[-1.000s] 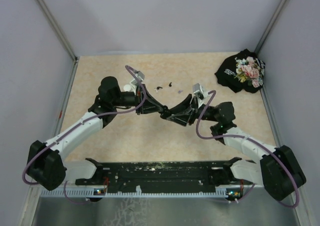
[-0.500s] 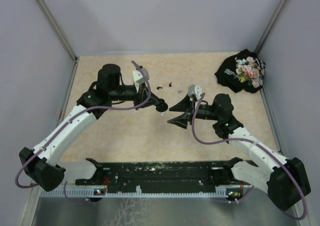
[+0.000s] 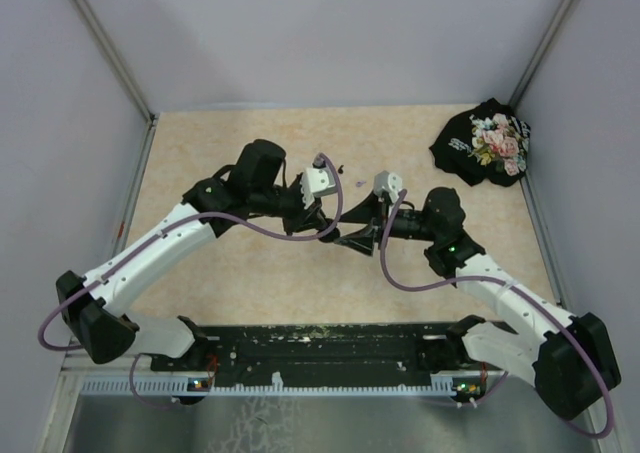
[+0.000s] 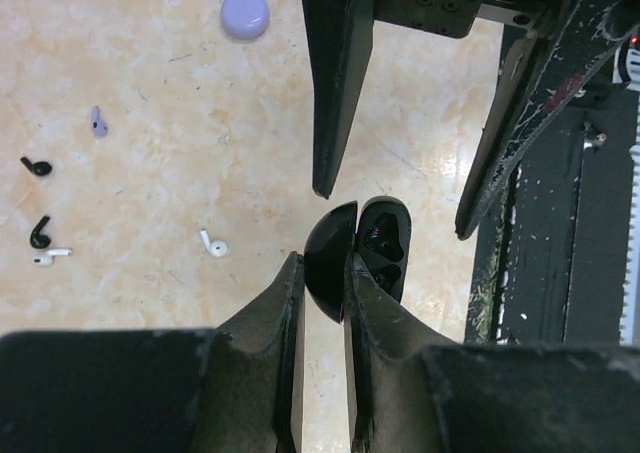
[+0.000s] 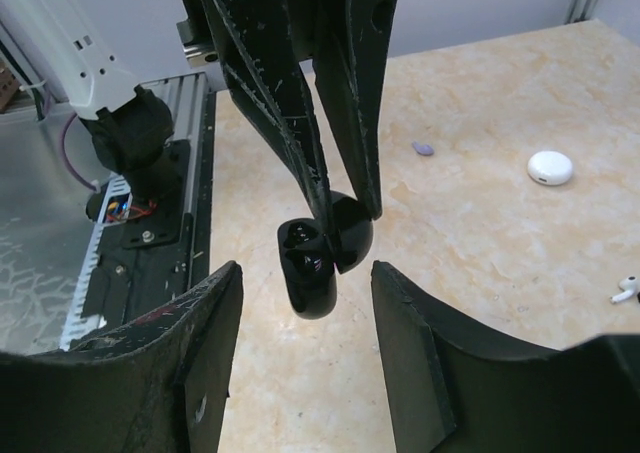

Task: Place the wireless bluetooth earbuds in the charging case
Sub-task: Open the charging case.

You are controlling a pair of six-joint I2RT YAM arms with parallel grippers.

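My left gripper is shut on the lid of an open black charging case and holds it above the table. The case also shows in the right wrist view, with its smooth outer side facing that camera. My right gripper is open and empty, its fingers standing either side of the case without touching it. In the top view the two grippers meet at mid-table. Loose earbuds lie on the table: a purple one, two black ones, and two white ones.
A round lavender case lies beyond the earbuds. A round white case lies on the table to the right in the right wrist view. A black floral cloth sits in the far right corner. The black rail runs along the near edge.
My left arm has swung to the right with the black case, bringing it between the right gripper's open fingers. The right arm has barely moved in the last half second.
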